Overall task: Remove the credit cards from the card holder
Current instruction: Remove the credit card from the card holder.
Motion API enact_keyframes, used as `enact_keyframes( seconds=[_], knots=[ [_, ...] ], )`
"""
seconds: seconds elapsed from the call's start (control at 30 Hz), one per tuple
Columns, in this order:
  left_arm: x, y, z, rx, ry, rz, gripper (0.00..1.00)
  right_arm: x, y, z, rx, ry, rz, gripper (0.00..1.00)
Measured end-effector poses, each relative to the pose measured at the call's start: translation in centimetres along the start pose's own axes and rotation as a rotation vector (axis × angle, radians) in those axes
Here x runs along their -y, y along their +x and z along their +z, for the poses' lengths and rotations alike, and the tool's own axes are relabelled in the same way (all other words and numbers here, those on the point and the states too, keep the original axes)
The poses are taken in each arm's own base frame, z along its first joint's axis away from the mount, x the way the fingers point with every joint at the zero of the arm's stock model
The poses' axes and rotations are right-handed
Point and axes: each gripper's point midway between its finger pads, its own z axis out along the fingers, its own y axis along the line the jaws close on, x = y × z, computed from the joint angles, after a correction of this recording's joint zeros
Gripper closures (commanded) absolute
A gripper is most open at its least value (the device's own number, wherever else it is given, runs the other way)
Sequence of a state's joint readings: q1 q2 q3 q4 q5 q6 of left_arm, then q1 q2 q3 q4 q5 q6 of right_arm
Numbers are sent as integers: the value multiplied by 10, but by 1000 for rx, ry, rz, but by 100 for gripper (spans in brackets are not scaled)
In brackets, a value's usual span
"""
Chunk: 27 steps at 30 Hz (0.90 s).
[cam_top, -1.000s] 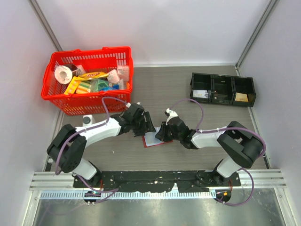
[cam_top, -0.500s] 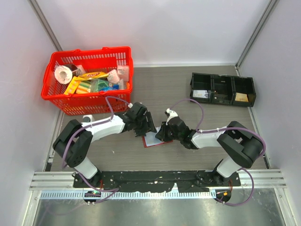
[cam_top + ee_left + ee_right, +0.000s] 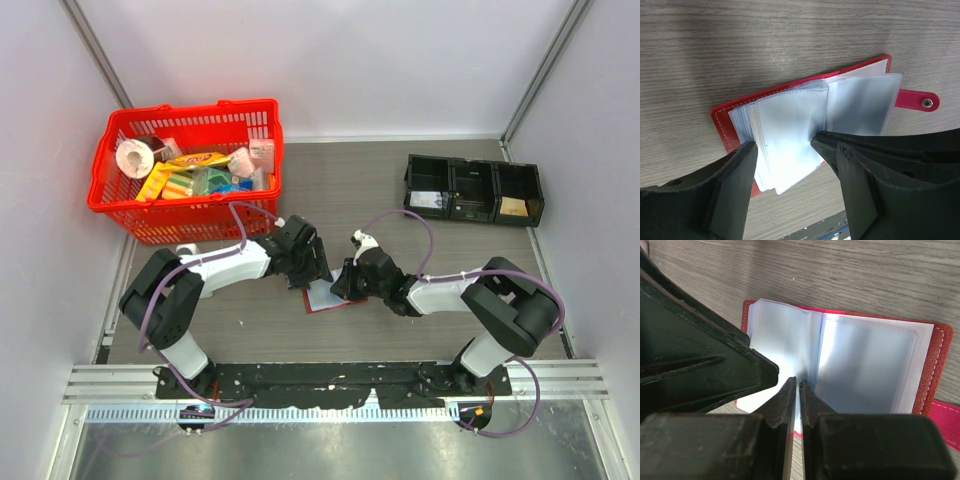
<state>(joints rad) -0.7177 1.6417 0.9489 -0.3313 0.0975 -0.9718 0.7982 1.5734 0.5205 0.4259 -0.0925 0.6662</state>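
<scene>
From above, the left arm has swung its elbow in toward the middle over the last second. The left gripper (image 3: pixel 308 270) has crept a little nearer the holder (image 3: pixel 330 298). The right gripper (image 3: pixel 342 285) and the holder have not shifted. The holder lies open on the table between the two grippers, so the pull looks about to start rather than under way. The bins (image 3: pixel 473 172) far right hold a pale piece and a tan piece, too small to call cards.

In the left wrist view, the holder (image 3: pixel 722 120) is spread flat, its tab (image 3: pixel 917 100) pointing away to the right. The left gripper (image 3: pixel 782 142) stands wide open and holds nothing. Its fingers straddle the near edge of the fanned sleeves (image 3: pixel 790 115), just above or touching them.

In the right wrist view, the right gripper (image 3: pixel 797 384) is nearly closed, with only a slit between its tips. The tips sit at the fold of the holder (image 3: pixel 940 340), at the sleeves' lower edge. Whether they pinch a sleeve cannot be told. No card shows clearly inside the cloudy sleeves (image 3: pixel 865 365).
</scene>
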Motion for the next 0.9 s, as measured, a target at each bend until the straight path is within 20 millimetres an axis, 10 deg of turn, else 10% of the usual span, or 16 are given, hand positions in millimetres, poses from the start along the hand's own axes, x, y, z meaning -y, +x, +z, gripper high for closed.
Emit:
enact_keyframes(
  seconds=[0.9],
  knots=[
    [33,-4,-4,-13,168,29,58,-4,2,0,-16,-39,8,81]
  ],
)
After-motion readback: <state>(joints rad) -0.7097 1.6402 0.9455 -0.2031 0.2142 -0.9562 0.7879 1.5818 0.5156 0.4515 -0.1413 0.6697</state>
